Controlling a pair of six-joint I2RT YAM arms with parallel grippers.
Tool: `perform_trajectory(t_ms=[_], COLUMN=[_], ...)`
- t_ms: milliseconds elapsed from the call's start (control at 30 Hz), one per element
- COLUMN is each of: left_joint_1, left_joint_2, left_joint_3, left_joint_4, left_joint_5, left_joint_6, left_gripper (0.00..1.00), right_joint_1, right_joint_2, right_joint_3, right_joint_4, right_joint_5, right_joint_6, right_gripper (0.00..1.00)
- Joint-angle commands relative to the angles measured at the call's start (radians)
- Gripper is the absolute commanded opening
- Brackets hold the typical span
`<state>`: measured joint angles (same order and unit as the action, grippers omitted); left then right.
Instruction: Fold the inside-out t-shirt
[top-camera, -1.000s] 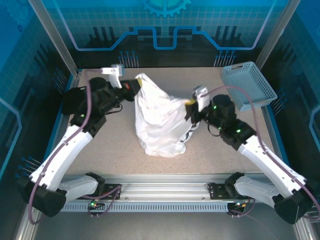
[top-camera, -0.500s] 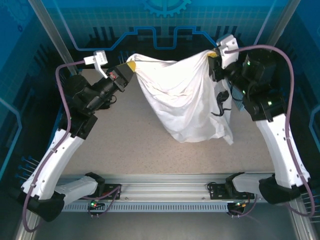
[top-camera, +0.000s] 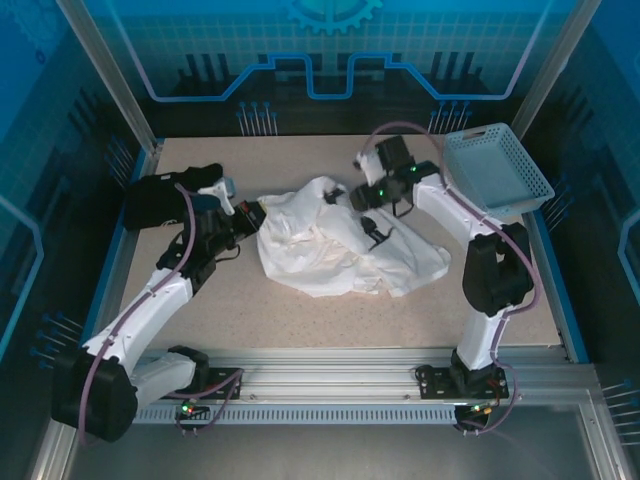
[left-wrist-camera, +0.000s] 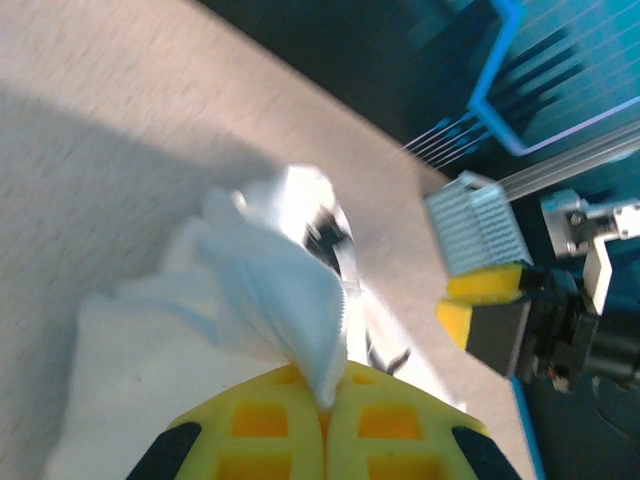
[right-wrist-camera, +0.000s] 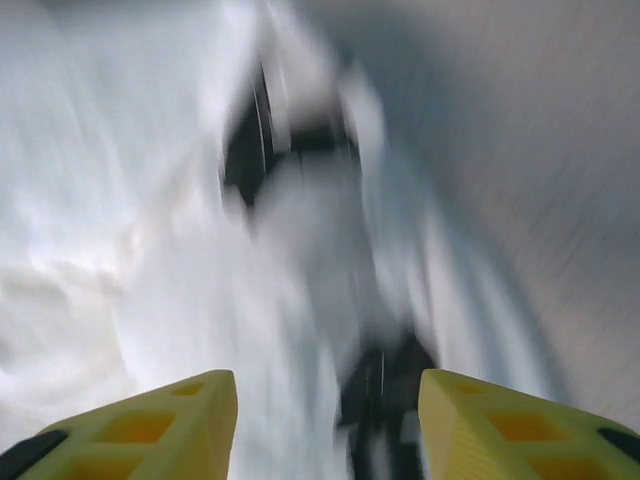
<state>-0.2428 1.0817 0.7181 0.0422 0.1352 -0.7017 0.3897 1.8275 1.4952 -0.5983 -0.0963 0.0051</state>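
Top view, bottom of frame: aluminium rail (top-camera: 330, 385) w/ both arm bases bolted on. Just above it the beige table (top-camera: 200, 330).

The inside-out t-shirt (top-camera: 335, 255) lies crumpled in a low white heap at ctr of frame, flat on the tabletop. One flap spreads toward the lower right, and there's a small dark mark on its upper part.

L gripper (top-camera: 252, 216) is raised at the heap's left edge. In the left wrist view its yellow fingers (left-wrist-camera: 250, 425) are pressed together at bottom ctr w/ a peak of white cloth pinched between them, so it's clamped on the shirt. The cloth fans out up and to the left from the pinch.

R gripper (top-camera: 362, 196) is at the heap's upper right edge. The right wrist view has heavy blur. Its two yellow fingers (right-wrist-camera: 170, 415) show at bottom left and bottom right, wide apart, nothing gripped. White cloth w/ dark blotches lies beyond them. Can't tell if the tips touch the cloth.

Further back, upper right of the top view: light-blue perforated basket (top-camera: 497, 170) at the table's far right corner, apart from the shirt. Behind everything is a blue-lit back panel (top-camera: 330, 50).
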Motion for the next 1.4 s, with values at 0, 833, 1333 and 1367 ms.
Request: perform_trajectory(t_ms=[0, 833, 1333, 1367], left_joint_1=[0.007, 0.015, -0.199, -0.219], left_joint_2=[-0.062, -0.193, -0.328, -0.321], left_joint_3=[-0.048, -0.092, -0.27, -0.252], left_joint_4=[0.004, -0.086, -0.472, -0.462], left_joint_5=[0.013, 0.006, -0.172, -0.197], left_joint_6=[0.007, 0.048, 0.03, 0.064], left_gripper=[0.0, 0.0, 0.48, 0.57], right_joint_1=[0.11, 0.175, 0.123, 0.116], right_joint_2=[-0.162, -0.073, -0.625, -0.627], right_joint_3=[-0.14, -0.328, -0.83, -0.834], right_joint_4=[0.053, 0.425, 0.471, 0.47], right_joint_5=[0.001, -0.064, -0.33, -0.337], right_joint_6=[0.082, 0.291, 0.131, 0.132], right_gripper=[0.57, 0.0, 0.0, 0.0])
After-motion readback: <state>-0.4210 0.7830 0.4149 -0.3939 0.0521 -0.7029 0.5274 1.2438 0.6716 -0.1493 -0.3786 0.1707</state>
